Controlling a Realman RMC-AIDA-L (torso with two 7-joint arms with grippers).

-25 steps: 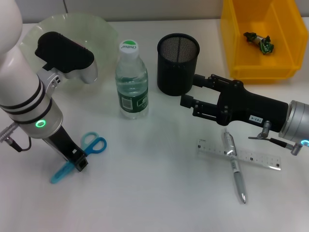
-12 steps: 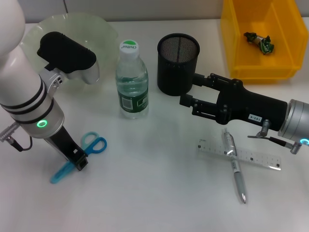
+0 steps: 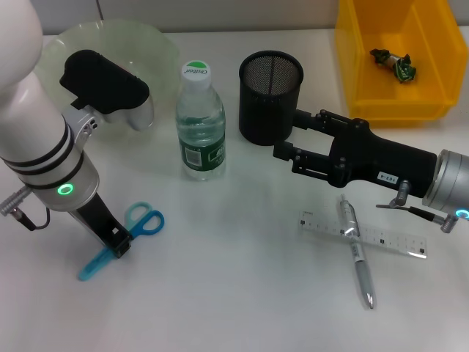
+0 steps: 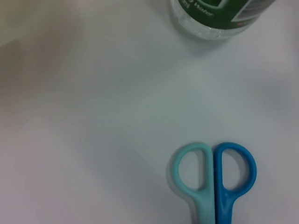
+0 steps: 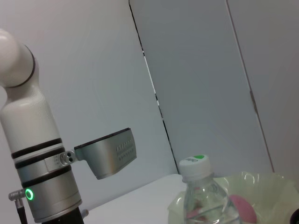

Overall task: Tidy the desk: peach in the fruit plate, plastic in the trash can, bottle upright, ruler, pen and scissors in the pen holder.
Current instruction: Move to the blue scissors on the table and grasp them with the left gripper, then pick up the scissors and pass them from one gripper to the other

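The left gripper [image 3: 117, 246] is down at the white desk [image 3: 234, 293], its black jaws clenched on the blue and teal plastic-handled scissors [image 3: 121, 240] at the middle of the tool; the two handle loops stick out on one side of the jaws and the teal blade tip on the other. In the left wrist view the two loops [image 4: 215, 177] lie side by side, flat on the desk, near the base of the clear plastic water bottle [image 4: 217, 16].

That bottle [image 3: 199, 121] stands upright with its green-topped white cap, between the pale green translucent fruit plate [image 3: 165, 44] and the black mesh pen holder [image 3: 270, 95]. The right gripper [image 3: 286, 139] hovers just beside the pen holder, its jaws released and grasping nothing.

Near the right arm, a silver pen [image 3: 356, 253] lies across a clear plastic ruler [image 3: 392, 240] on the desk. A crumpled green plastic wrapper [image 3: 393, 62] lies inside the yellow bin [image 3: 352, 66]. In the right wrist view a pink peach [image 5: 243, 210] shows in the plate behind the bottle.
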